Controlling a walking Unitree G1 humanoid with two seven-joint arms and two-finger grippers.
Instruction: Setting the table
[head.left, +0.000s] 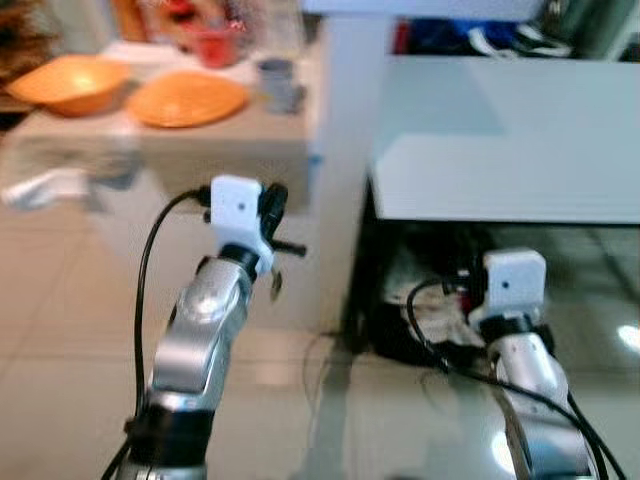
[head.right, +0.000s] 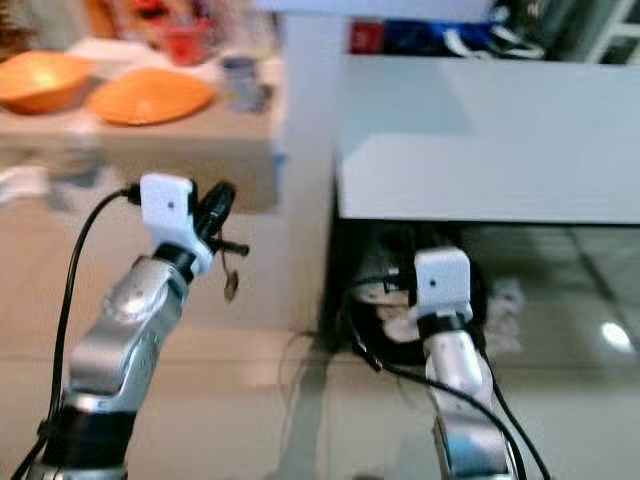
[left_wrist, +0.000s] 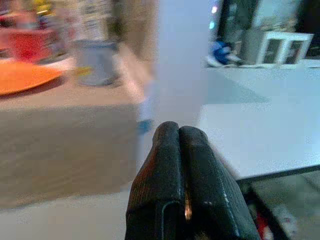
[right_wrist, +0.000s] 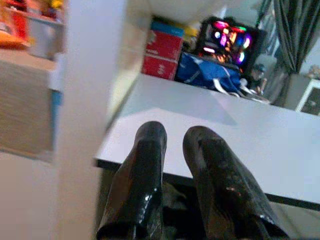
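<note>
Orange shallow bowl (head.left: 73, 83) and flat orange plate (head.left: 186, 98) sit side by side on the far wooden counter (head.left: 160, 140), with a grey cup (head.left: 279, 84) just beside the plate and a red container (head.left: 212, 43) behind; all lie well apart from us, so we judge the tableware not yet fetched. Left tool (left_wrist: 181, 150): fingers pressed together, holding nothing, raised towards that counter. Right tool (right_wrist: 175, 150): fingers slightly spread, empty, facing the white counter (head.left: 510, 150), probably the surface to be set. A white pillar (head.left: 345, 150) stands between the two counters. Dark bin with cloths (head.left: 420, 310) under the white counter could snag a step. Views are blurred.
</note>
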